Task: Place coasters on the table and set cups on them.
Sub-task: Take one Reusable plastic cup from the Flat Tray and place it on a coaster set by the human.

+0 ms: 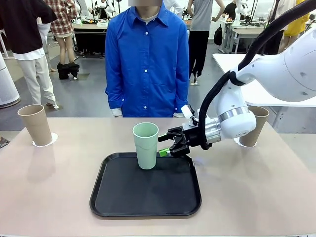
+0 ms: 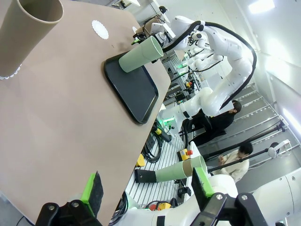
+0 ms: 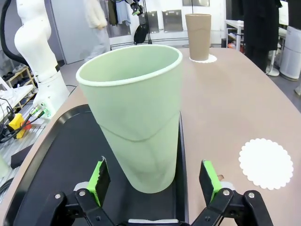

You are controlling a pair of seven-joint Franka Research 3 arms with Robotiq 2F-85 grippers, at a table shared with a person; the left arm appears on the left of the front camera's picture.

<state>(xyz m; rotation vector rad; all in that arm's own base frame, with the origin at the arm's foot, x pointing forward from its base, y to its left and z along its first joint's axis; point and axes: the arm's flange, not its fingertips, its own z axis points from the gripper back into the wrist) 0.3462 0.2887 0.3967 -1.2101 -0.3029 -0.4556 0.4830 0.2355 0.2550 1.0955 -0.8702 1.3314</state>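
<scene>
Right wrist view: the right gripper (image 3: 155, 181) stands with its jaws spread wide, the green pads (image 3: 99, 178) to either side of the mint green cup's (image 3: 136, 117) lower body and clear of it; nothing is gripped. That cup stands upright on the black tray (image 3: 51, 165), near the tray's edge. Just beyond that edge, on the bare table (image 3: 221, 99), lies an unoccupied lacy white coaster (image 3: 265, 163). Farther off, a tan-brown cup (image 3: 198, 36) stands upright on its own coaster (image 3: 210, 59).

Front view confirms the right gripper (image 1: 168, 146) reaching in level from the right, at the lower half of the mint green cup (image 1: 146, 145), which stands at the tray's (image 1: 146, 192) far side. A tan-brown cup (image 1: 35, 124) on a coaster (image 1: 51, 139) stands at the table's far left; another tan-brown cup (image 1: 255, 125), partly behind the right arm, stands at the far right on a coaster (image 1: 239, 143). A person in a blue shirt (image 1: 147, 64) stands behind the table (image 1: 54, 192).

Left wrist view: the left gripper (image 2: 148, 188) hangs beyond the table's edge, jaws released and empty.
</scene>
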